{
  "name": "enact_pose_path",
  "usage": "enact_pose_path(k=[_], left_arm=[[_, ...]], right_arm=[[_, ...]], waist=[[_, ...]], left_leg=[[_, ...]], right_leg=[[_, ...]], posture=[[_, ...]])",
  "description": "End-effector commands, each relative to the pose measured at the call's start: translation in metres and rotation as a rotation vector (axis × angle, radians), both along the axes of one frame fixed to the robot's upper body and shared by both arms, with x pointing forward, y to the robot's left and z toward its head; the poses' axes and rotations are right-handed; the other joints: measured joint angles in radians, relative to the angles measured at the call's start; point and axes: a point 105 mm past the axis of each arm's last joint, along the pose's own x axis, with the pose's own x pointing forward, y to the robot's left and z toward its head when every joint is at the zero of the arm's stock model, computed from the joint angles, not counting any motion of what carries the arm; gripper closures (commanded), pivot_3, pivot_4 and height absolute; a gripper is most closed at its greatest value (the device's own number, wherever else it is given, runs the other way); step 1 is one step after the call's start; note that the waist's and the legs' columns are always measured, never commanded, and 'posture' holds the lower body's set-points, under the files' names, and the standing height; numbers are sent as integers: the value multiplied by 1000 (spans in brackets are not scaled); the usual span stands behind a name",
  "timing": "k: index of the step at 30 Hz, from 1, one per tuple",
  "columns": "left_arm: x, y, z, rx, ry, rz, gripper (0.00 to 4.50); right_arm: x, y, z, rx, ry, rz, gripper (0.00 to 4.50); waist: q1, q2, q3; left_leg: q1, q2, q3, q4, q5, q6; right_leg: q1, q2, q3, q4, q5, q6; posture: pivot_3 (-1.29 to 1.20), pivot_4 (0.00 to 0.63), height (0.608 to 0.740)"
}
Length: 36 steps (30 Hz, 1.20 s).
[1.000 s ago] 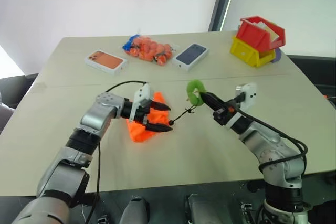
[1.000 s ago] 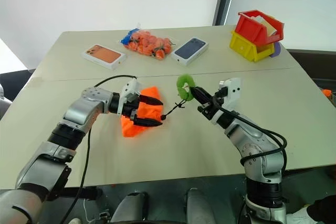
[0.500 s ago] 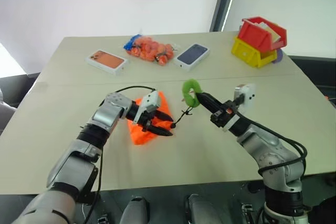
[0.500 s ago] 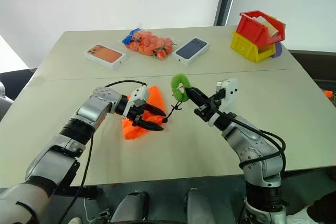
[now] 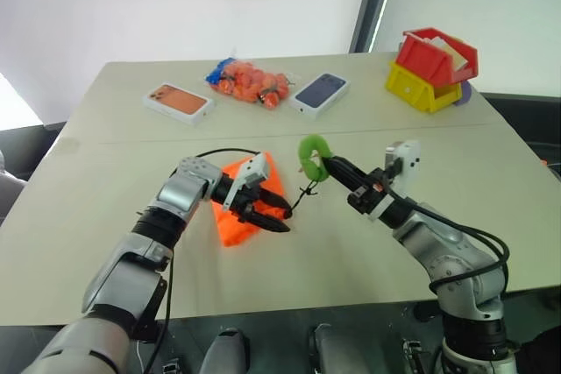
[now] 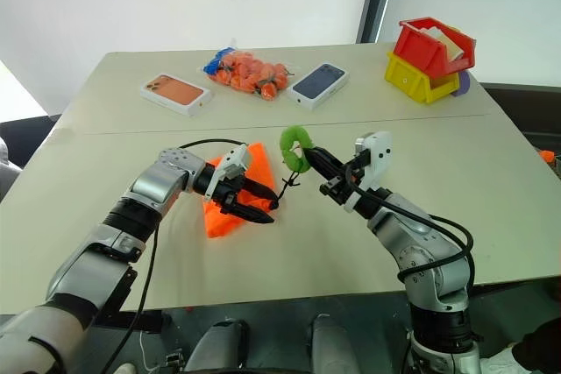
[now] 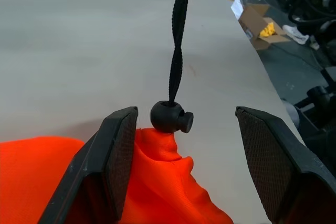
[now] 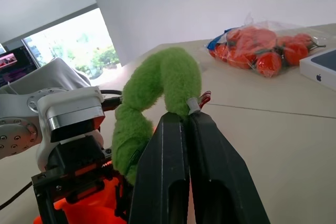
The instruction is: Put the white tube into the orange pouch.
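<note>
From the head camera, the orange pouch (image 5: 248, 201) lies flat on the table (image 5: 105, 129), around the middle. The left gripper (image 5: 267, 208) sits at the pouch's gathered mouth with its black fingers apart, holding nothing that I can make out. The right gripper (image 5: 337, 170) is closed on the green ring (image 5: 311, 156), lifted off the table, with the black cord (image 5: 304, 194) running down to the pouch. I cannot find the white tube anywhere on the table. Behind lie an orange phone box (image 5: 178, 101), a clear plastic bag of small orange items (image 5: 250, 82), a dark phone box (image 5: 319, 93) and stacked red and yellow bins (image 5: 432, 67).

In the left wrist view, the fingers (image 7: 113, 150) straddle the puckered neck of the pouch, with the black cord lock (image 7: 171, 117) between them and untouched. One pad touches or nearly touches the fabric, the other stands well clear. The neck looks drawn shut.

The right wrist view shows its two fingers pressed together on the fuzzy ring.

The main risk, as I judge it, is that pulling the ring cinches the mouth tighter or drags the whole pouch, since nothing pins it. If the left fingers close on the lock rather than the fabric, the mouth will not open. And with no tube located, an opened pouch may sag shut again before anything goes in.
</note>
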Motion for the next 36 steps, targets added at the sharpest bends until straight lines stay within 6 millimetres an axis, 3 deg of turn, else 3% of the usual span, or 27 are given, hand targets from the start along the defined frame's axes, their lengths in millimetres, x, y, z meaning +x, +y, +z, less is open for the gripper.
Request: enact_pose_path(k=[1, 2, 5, 10, 20, 25, 28, 33, 36], left_arm=[[1, -3, 13, -28, -27, -24, 1312], [1, -3, 12, -26, -26, -26, 1312], [2, -3, 10, -15, -33, -26, 2178], [2, -1, 10, -11, -27, -21, 4297], [2, 12, -3, 80, -102, -29, 4299], [-1, 25, -12, 161, -164, -58, 4299], [-4, 44, -28, 288, -234, -94, 4299], [-5, 60, -37, 348, -267, -86, 4299], [-4, 63, -37, 350, -280, -68, 4299]], right_arm=[[-7, 5, 16, 13, -73, 31, 4500], [-7, 5, 16, 13, -74, 32, 4500], [-7, 5, 16, 14, -75, 33, 4500], [-8, 5, 16, 15, -76, 37, 4500], [6, -5, 20, 16, -93, -59, 4500], [30, -31, 18, -24, -98, -260, 4500], [47, -57, 16, -44, -88, -425, 4500], [63, -88, 8, -82, -48, -623, 4500], [67, -95, 1, -153, -42, -674, 4500]], waist=[[0, 0, 0], [0, 0, 0], [1, 0, 0], [0, 0, 0], [-1, 0, 0], [0, 0, 0], [-1, 0, 0], [-1, 1, 0], [-1, 1, 0]], left_leg=[[0, 0, 0, 0, 0, 0], [0, 0, 0, 0, 0, 0], [0, 0, 0, 0, 0, 0], [0, 0, 0, 0, 0, 0], [0, 0, 0, 0, 0, 0], [1, 0, 0, 0, 0, 0], [1, 0, 0, 0, 0, 0], [1, 0, 0, 0, 0, 0], [1, 0, 0, 0, 0, 0]], right_leg=[[0, 0, 0, 0, 0, 0], [0, 0, 0, 0, 0, 0], [0, 0, 0, 0, 0, 0], [0, 0, 0, 0, 0, -1], [0, 0, 0, 0, 1, -2], [0, 0, 0, 1, 1, -2], [0, 0, 0, 1, 1, -2], [0, 0, 0, 1, 1, -2], [0, 0, 0, 2, 1, -2]], posture=[[0, 150, 740], [0, 150, 740], [0, 150, 740], [0, 150, 740], [0, 150, 740], [0, 150, 740], [0, 150, 740], [0, 150, 740], [0, 150, 740]])
